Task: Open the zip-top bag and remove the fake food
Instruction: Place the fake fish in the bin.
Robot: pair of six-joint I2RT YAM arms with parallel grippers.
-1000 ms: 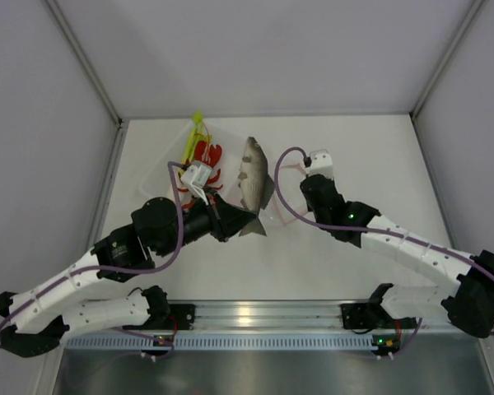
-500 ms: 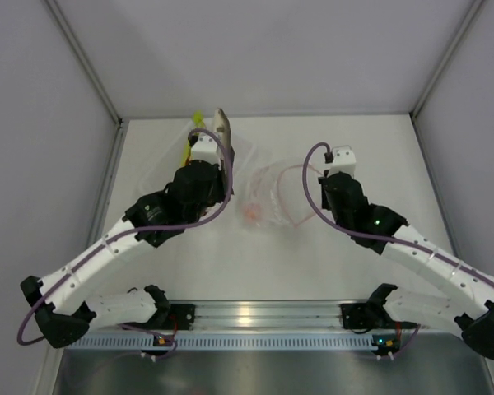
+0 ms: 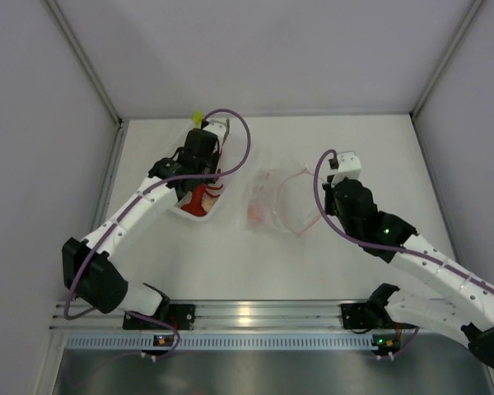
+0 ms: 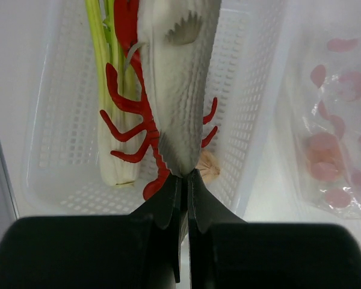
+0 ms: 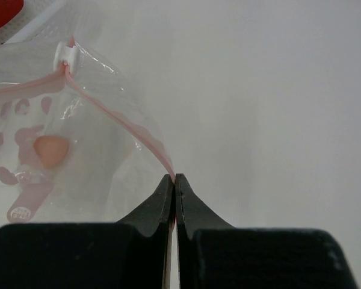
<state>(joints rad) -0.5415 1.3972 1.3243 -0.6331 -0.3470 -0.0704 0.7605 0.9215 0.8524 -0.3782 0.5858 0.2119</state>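
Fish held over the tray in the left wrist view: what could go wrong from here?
The left gripper pinches the fish only by its tail tip, so it could slip or land across the lobster. The right gripper holds the zip-top bag only by its pink strip, which might pull free.

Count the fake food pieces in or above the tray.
4: leek along the tray's left side, lobster beside it, fish on top, pinched by the left gripper, small beige piece by its tail. More may hide underneath.
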